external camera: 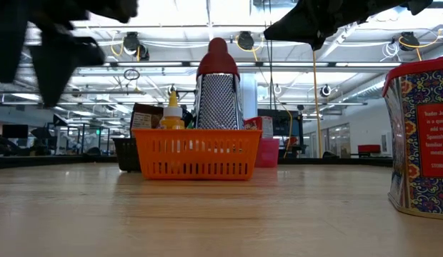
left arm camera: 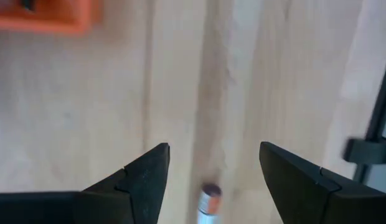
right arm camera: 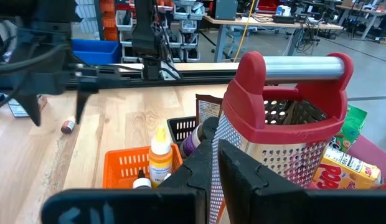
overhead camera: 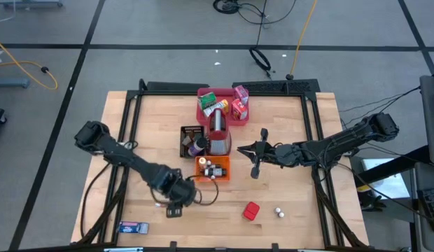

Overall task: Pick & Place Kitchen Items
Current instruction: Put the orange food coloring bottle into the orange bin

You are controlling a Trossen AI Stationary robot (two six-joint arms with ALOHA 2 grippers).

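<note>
High view: left gripper (overhead camera: 176, 207) low over the near-left part of the table (overhead camera: 294, 203), fingers spread, nothing between them. Right gripper (overhead camera: 249, 151) held mid-table, just right of the red-and-silver grater (overhead camera: 218, 133), fingers pressed together, empty.

Only the high view gives the full layout: pink tray (overhead camera: 203, 110) at the far centre holding a green carton (overhead camera: 211, 102) and two pink-red cartons (overhead camera: 239, 101); black basket (overhead camera: 185, 134) left of the grater; orange basket (overhead camera: 215, 170) in front of it. Loose on the near wood: a red box (overhead camera: 252, 211), two tiny white shakers (overhead camera: 279, 211) beside it, and a blue packet (overhead camera: 133, 227) at the near-left edge.

Left wrist view shows a small cylinder with a brown cap (left arm camera: 209, 205) lying on the wood between the open fingers (left arm camera: 149, 180), not touched; orange basket corner (left arm camera: 50, 15) beyond.

Right wrist view looks past the closed fingers (right arm camera: 243, 171) at the grater's handle (right arm camera: 292, 68), a yellow-capped bottle (right arm camera: 159, 155) in the orange basket, and a carton lettered "POP" (right arm camera: 342, 174); rest of the word hidden.

Low view: a patterned red tin (external camera: 420, 135) close at right, with small white print; "Spanish" and "familiar" legible, some of the rest cut off.
</note>
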